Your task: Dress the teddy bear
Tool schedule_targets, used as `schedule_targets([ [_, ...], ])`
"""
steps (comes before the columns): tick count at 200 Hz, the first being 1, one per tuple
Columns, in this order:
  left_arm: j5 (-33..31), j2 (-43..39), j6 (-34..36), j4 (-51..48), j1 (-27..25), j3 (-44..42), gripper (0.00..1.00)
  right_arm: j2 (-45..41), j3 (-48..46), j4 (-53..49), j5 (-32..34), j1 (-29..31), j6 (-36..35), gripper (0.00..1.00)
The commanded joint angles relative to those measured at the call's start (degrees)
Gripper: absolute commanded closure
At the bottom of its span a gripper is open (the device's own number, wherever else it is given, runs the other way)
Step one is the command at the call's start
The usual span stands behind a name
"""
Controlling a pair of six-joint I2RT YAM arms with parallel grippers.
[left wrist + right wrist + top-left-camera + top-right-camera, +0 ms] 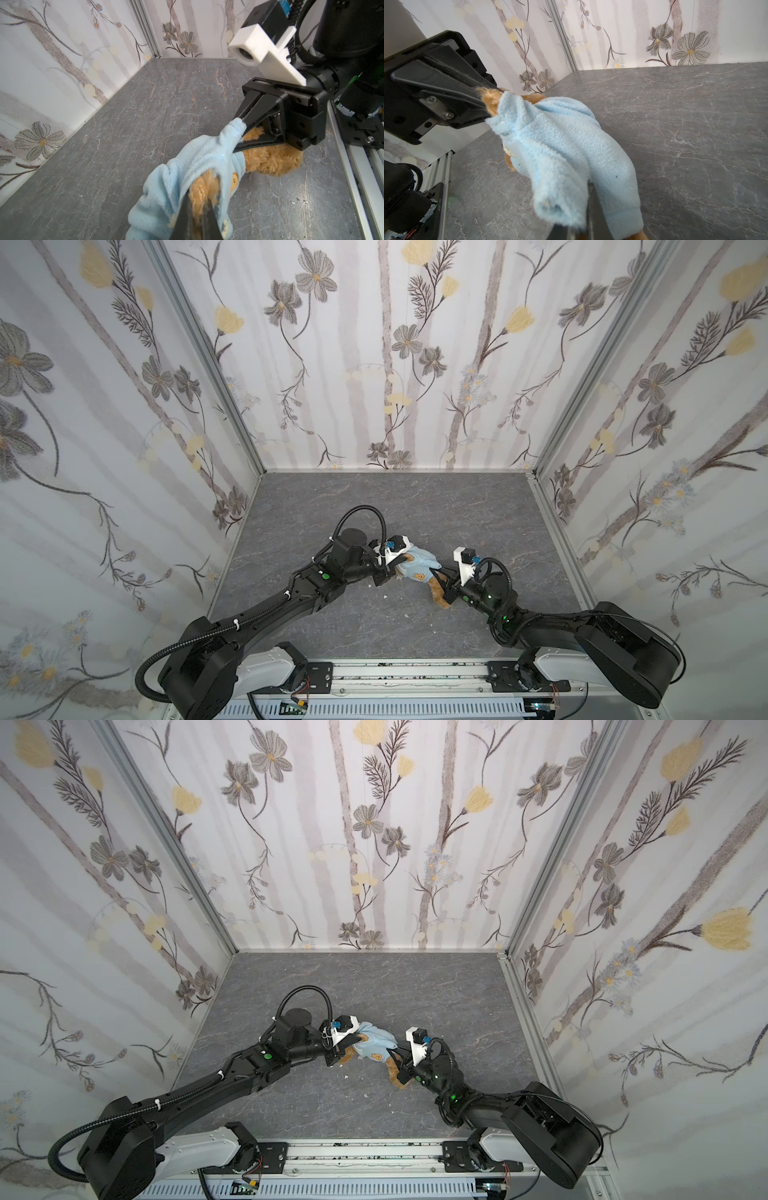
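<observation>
The teddy bear [439,594] is held up over mid-table, golden-brown and curly, with a light-blue fleece top [422,565] over its upper body. In both top views only its legs [395,1072] stick out toward the front. My left gripper [199,197] is shut on the bear's fur where it shows in the top's opening [176,182]. My right gripper [588,187] is shut on the top's fabric [560,145] at the opposite end. The top is stretched between the left gripper [400,567] and the right gripper [435,571]. The bear's face is hidden.
The grey marbled tabletop [415,510] is walled by floral panels on three sides. A metal rail [415,672] carrying both arm bases runs along the front edge. Small white specks [386,596] lie just in front of the bear.
</observation>
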Motion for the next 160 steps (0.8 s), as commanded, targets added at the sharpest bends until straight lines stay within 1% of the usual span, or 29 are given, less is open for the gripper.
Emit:
schedule_targets([
  [1, 4.3, -2.0, -9.9, 9.9, 0.7, -1.2, 1.00, 0.6, 0.8, -3.7, 4.8, 0.0, 0.0, 1.00],
  [12, 6.8, -2.5, -12.6, 11.1, 0.9, -1.6, 1.00, 0.6, 1.2, -4.2, 4.9, 0.0, -0.7, 1.00],
  [21, 7.3, -2.8, -13.8, 11.1, 1.0, -1.4, 1.00, 0.7, 1.7, -5.0, 4.8, 0.0, -1.5, 1.00],
  [42, 9.3, -3.5, -14.7, 11.1, 1.4, -1.4, 1.00, 0.4, 2.8, -7.2, 4.5, 0.0, -3.3, 1.00],
  [60, 13.8, -3.3, -14.9, 11.1, 1.3, -1.3, 1.00, -0.1, 3.7, -8.7, 3.9, -0.1, -4.2, 1.00],
  [70, 17.3, -3.1, -14.1, 10.9, 1.1, -1.6, 1.00, -0.2, 4.9, -10.6, 3.1, -0.2, -4.8, 1.00],
  [83, 20.0, -2.8, -12.7, 9.9, 0.4, -1.5, 1.00, 0.2, 6.7, -13.4, 1.7, -0.6, -5.4, 1.00],
  [102, 19.5, -2.4, -6.8, 4.2, -1.8, -0.3, 1.00, 1.1, 8.5, -16.6, 0.3, -1.4, -5.8, 1.00],
  [107, 18.9, -2.0, -4.6, 1.6, -2.4, 0.4, 1.00, 1.2, 8.8, -17.1, 0.0, -1.6, -5.8, 1.00],
  [115, 16.1, -1.5, -1.6, -1.8, -3.5, 1.4, 1.00, 1.4, 9.5, -18.4, -0.1, -1.8, -5.9, 1.00],
  [127, 11.6, -1.3, 1.4, -4.1, -4.1, 1.5, 1.00, 1.5, 10.3, -20.1, -0.6, -1.9, -6.2, 1.00],
  [143, 1.0, -1.0, 3.5, -4.2, -4.1, 1.1, 1.00, 1.0, 10.2, -21.0, -1.1, -2.0, -6.4, 1.00],
  [155, -8.7, -0.4, 5.2, -4.2, -4.3, 1.1, 1.00, 0.1, 9.7, -21.0, -0.9, -1.8, -6.1, 1.00],
  [160, -11.2, -0.2, 6.1, -4.4, -4.5, 1.1, 1.00, -0.3, 9.6, -21.3, -0.9, -1.8, -6.0, 1.00],
])
